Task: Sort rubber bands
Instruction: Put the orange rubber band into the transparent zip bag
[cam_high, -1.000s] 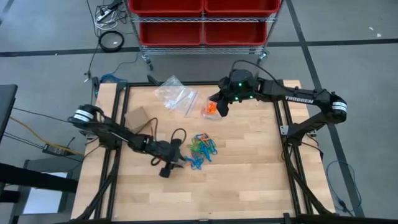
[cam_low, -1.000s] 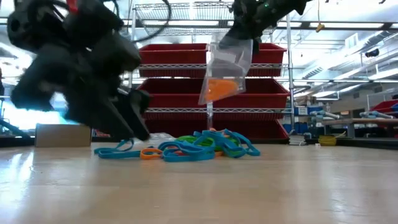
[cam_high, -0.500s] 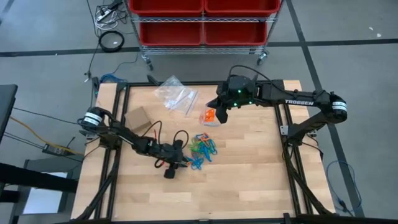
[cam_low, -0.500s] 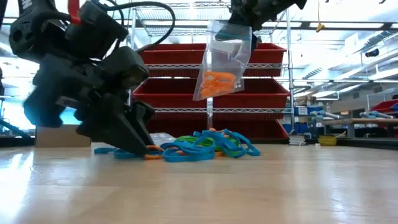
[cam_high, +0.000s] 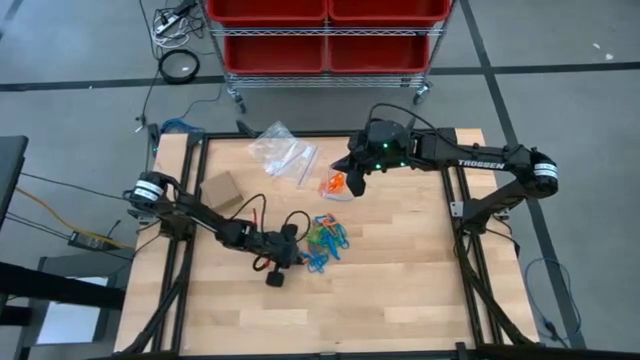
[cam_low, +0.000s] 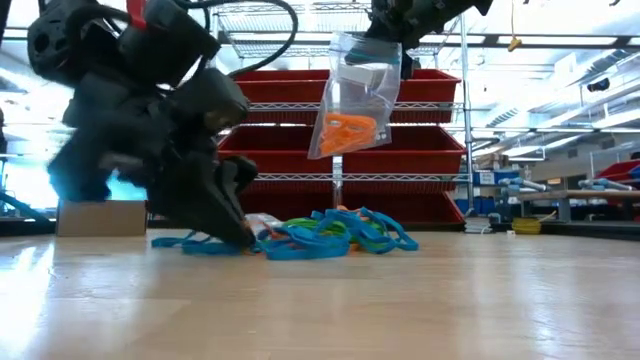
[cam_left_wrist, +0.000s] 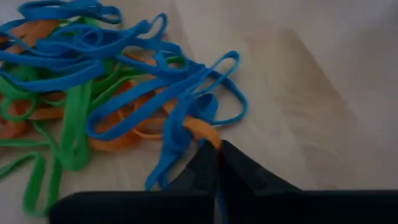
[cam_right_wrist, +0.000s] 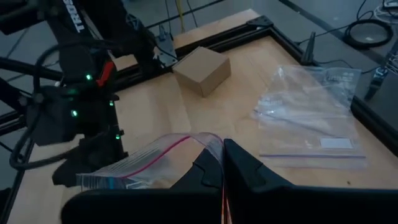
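A tangled pile of blue, green and orange rubber bands (cam_high: 325, 240) (cam_left_wrist: 93, 81) lies on the wooden table, about mid-table. My left gripper (cam_high: 297, 258) (cam_left_wrist: 219, 146) is down at the pile's left edge (cam_low: 245, 238), shut on an orange band. My right gripper (cam_high: 350, 178) (cam_right_wrist: 222, 149) is high above the table's far half, shut on a clear zip bag (cam_low: 355, 100). Orange bands (cam_low: 345, 128) are bunched in the bag's lower part. My left gripper pinches an end loop of an orange band (cam_left_wrist: 202, 132) between its two fingertips, at the edge of the pile. The fingers slant down from the table's left. The rest of the band lies on the table, tangled under blue bands. My right gripper pinches the clear bag at its top edge by the red zip line (cam_right_wrist: 198, 138), between its two fingers. The bag hangs below the fingers (cam_low: 385, 40), clear of the table, with the orange bands in its bottom.
More clear bags (cam_high: 283, 152) (cam_right_wrist: 311, 112) lie flat at the table's far side, and a small cardboard box (cam_high: 222, 188) (cam_right_wrist: 202, 70) sits at the far left. A shelf with red bins (cam_high: 325, 30) stands beyond the far edge. Bare wood spreads over the near half.
My left gripper has shut at the left edge of the pile, taking hold of an orange band. The bag under my right gripper has swung a little and still hangs clear.
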